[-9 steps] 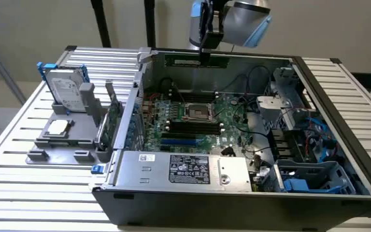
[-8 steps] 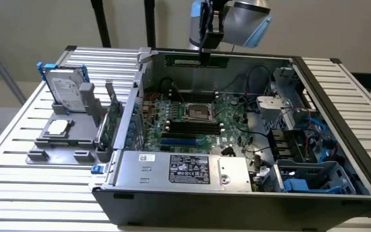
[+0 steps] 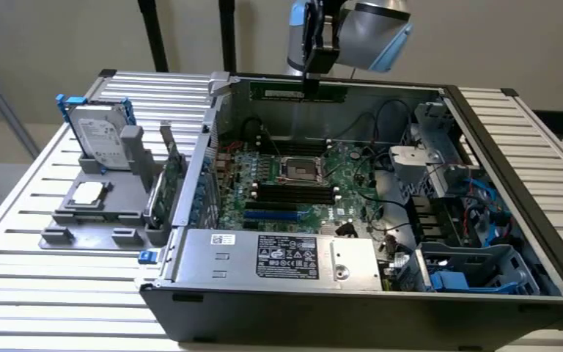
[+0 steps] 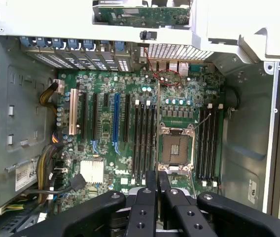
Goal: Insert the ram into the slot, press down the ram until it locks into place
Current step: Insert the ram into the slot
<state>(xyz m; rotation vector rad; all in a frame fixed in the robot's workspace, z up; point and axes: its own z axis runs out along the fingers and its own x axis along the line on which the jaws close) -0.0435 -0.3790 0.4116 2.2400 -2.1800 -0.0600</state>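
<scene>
Two fingers (image 4: 151,185) sit nearly together, pinching the ram (image 3: 299,92), as I read it. It hangs level in front of the far wall of the computer case (image 3: 360,323), a thin green stick with a pale label, well clear of the black memory slots (image 4: 145,136). I judge this the carry step; insertion calls for lining its edge along one slot.

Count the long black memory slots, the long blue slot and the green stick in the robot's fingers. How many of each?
Long black memory slots: 8, four on each side of the square socket
Long blue slot: 1
Green ram stick: 1, held in the fingers
Total: 10
</scene>
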